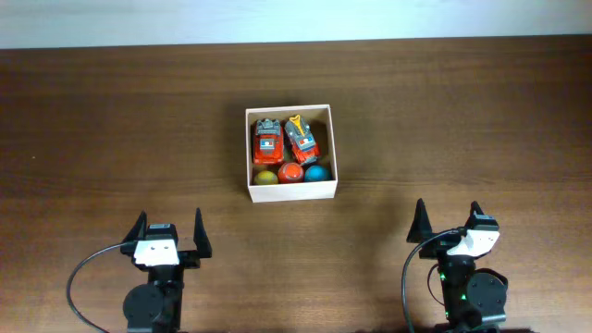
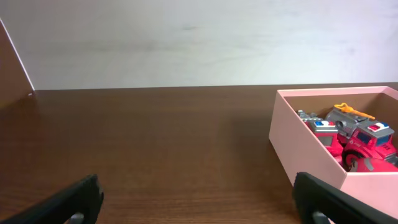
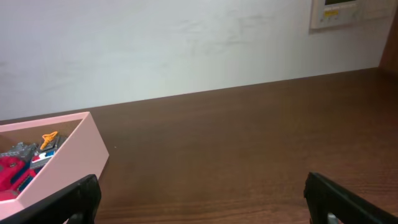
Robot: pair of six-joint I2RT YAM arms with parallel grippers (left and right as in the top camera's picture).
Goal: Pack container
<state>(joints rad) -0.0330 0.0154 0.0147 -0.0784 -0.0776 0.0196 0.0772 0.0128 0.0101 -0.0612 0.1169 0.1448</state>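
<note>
Left gripper point(image 1: 169, 222) sits at the near edge of the table point(image 1: 92, 139), jaws spread wide and empty; container point(image 1: 294, 191) stands mid-table, well apart from both grippers, holding two toy trucks point(image 1: 268, 141) and three balls point(image 1: 291, 173). Right gripper point(image 1: 447, 213) likewise gapes, gripping nothing.

I find the container point(image 1: 294, 191), a square light pink cardboard box, upright and open-topped, mid-frame overhead. Inside: two red toy trucks point(image 1: 268, 141) side by side, and apparently three balls point(image 1: 291, 173) along its near wall.
</note>
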